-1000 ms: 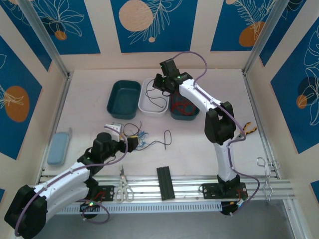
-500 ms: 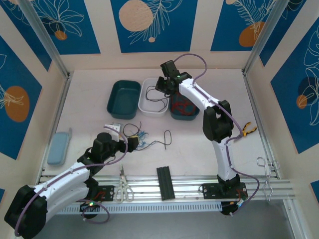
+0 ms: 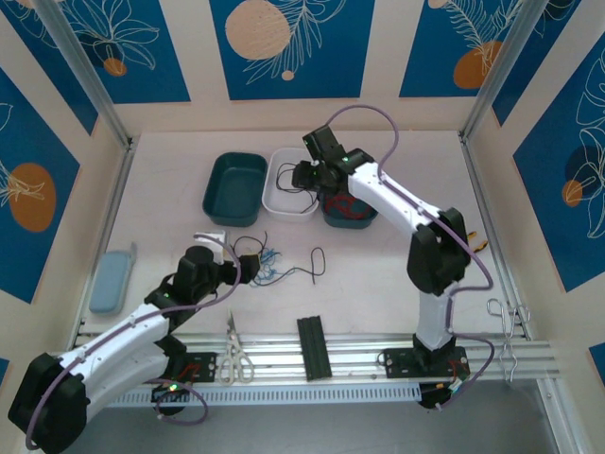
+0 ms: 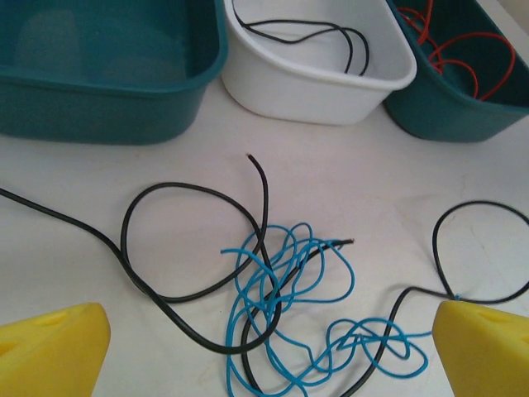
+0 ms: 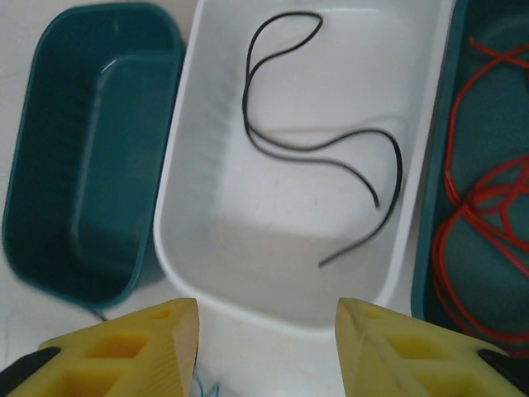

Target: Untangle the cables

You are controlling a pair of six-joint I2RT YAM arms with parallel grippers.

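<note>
The left tool [image 4: 266,351] is found released above the blue-and-black cables [image 4: 281,306] knotted toward the near edge of the tabletop [image 3: 369,284]; the right tool [image 5: 264,339], released and empty, is held over the white tray [image 5: 248,227]. If both colours are pinched together, the knot could be tightened.

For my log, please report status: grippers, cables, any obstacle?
Left gripper open above blue-black tangle, black threaded through blue loops. Right gripper open over white tray, one black cable inside. Red cables in teal tray.

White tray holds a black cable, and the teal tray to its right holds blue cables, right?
Wrong colour: the white tray holds a black cable, but the teal tray to its right holds red cables, as the right wrist view shows.
</note>
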